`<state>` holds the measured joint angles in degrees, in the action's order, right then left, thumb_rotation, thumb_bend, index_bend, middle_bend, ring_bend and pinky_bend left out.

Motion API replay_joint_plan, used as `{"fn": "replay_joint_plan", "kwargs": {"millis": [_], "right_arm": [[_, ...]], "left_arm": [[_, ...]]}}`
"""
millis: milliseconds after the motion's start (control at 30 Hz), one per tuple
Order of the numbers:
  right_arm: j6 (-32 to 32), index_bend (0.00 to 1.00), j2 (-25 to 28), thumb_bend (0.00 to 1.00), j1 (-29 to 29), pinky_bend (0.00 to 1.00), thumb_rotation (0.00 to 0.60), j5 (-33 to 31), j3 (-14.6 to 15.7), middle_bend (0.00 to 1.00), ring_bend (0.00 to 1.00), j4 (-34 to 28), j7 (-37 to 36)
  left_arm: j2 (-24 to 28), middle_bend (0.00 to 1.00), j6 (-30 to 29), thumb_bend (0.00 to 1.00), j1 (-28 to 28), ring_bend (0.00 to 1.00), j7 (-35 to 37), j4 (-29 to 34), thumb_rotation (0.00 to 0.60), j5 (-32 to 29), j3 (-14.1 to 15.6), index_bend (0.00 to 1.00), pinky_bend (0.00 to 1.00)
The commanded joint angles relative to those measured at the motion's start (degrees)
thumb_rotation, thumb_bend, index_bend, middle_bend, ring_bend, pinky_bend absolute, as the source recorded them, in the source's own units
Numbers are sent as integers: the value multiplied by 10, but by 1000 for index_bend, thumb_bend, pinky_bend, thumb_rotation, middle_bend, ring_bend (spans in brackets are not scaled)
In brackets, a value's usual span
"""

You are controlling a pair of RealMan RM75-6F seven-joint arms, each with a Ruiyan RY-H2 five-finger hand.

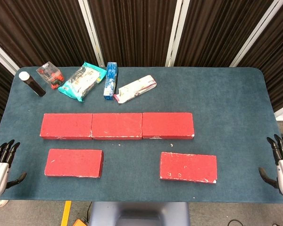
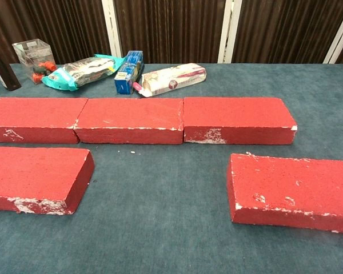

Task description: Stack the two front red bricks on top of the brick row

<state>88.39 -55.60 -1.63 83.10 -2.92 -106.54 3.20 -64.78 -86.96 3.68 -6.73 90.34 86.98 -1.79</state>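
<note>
Across the middle of the table (image 1: 236, 94) lies a row of three red bricks set end to end and touching: left brick (image 1: 66, 126), middle brick (image 1: 116, 126), right brick (image 1: 168, 125). Nearer the front edge lie the two loose bricks, flat and well apart from each other: the front-left brick (image 1: 74, 163) below the left end of the row, and the front-right brick (image 1: 188, 167) below and a little past its right end. Neither touches the row; nothing is stacked on it. Chipped pale patches show along the brick edges in the chest view.

Along the back edge, toward the left corner, stand a dark bottle (image 1: 32, 84) with a white cap and a clear box (image 1: 49, 75) holding something red. Beside them lie a teal packet (image 1: 82, 81), a blue carton (image 1: 111, 80) and a white packet (image 1: 135, 88) with a pink end. Printing is visible on the packets and carton, but none of it can be read in either view.

At the front-left corner, off the table edge, the left robot hand (image 1: 1, 165) is seen with fingers extended, side by side, thumb out to the side, holding nothing. At the front-right corner the right robot hand (image 1: 282, 165) rests likewise, fingers extended, thumb splayed, empty. Neither shows in the chest view.
</note>
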Motion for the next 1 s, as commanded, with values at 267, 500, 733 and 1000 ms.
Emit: {"fn": "replay_joint_plan", "kwargs": {"millis": [267,500,733,1000], "right_arm": [[3,79,-3,467,-3,0,600,2,1,0,0,-2,5],[-6,79,1,467,-1,0,600,5,4,0,0,-3,0],[-25,78,12,467,6,0,600,-5,3,0,0,1,-21],[-41,79,15,467,13,0,600,-13,2,0,0,-1,-15]], "left_arm": [[6,0,-5,196,-4,0,3,6,600,-3,-1,0,20],[5,0,-4,216,-5,0,-6,8,600,-7,-1,0,20],[93,0,78,220,20,0,22,91,600,30,47,0,32],[243,0,261,0,105,0,-57,271,600,-28,65,0,42]]}}
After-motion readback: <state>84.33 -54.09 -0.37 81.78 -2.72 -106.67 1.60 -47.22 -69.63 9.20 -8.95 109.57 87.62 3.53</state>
